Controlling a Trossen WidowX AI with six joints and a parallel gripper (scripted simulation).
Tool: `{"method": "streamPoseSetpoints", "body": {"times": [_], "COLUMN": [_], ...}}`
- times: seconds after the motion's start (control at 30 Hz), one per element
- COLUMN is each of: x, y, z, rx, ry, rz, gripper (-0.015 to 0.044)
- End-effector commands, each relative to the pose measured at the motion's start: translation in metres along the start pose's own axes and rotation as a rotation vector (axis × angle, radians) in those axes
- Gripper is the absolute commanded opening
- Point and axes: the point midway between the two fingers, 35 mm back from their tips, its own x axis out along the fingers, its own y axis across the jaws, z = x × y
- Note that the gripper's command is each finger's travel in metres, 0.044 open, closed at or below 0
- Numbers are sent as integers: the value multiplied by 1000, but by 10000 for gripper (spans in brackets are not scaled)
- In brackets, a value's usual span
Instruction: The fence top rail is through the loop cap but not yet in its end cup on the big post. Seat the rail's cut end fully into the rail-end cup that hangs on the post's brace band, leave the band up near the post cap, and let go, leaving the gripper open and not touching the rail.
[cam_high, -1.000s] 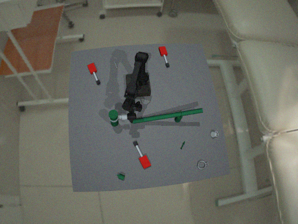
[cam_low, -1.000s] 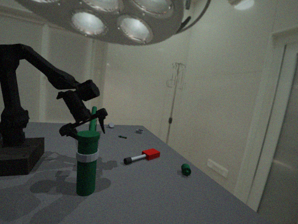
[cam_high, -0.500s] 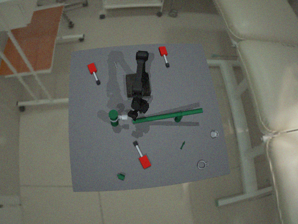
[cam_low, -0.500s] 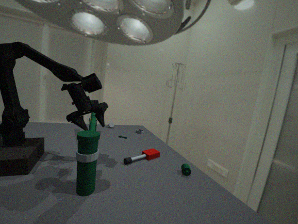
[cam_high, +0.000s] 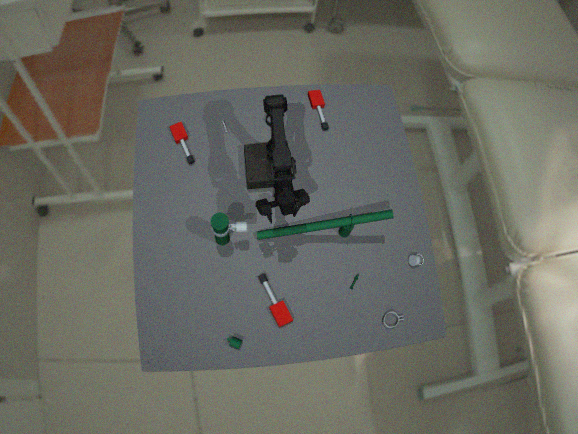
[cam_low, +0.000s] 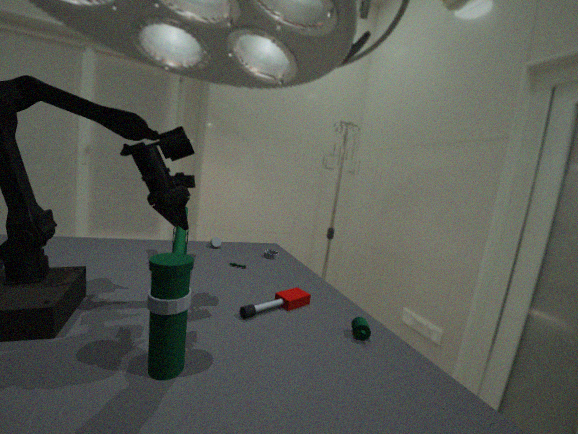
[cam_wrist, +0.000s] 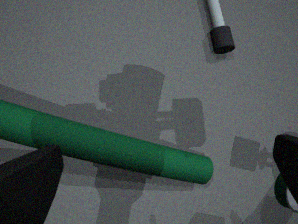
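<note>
Jaws of the gripper stand wide apart with nothing between them, raised clear of the green rail. That rail's cut end sits apart from the white cup, at three o'clock of the post.
</note>
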Motion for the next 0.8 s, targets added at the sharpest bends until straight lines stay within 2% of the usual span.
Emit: {"method": "streamPoseSetpoints", "body": {"times": [0.0,0.27,0.37,0.57,0.77], "x": [-28,-28,-22,9,41], "y": [17,17,18,27,38], "z": [11,11,11,6,-3], "rx": [282,282,185,-341,-919], "ry": [-35,-35,-3,156,280], "rz": [-9,-9,-3,81,261], "gripper": [440,440,440,440,440]}}
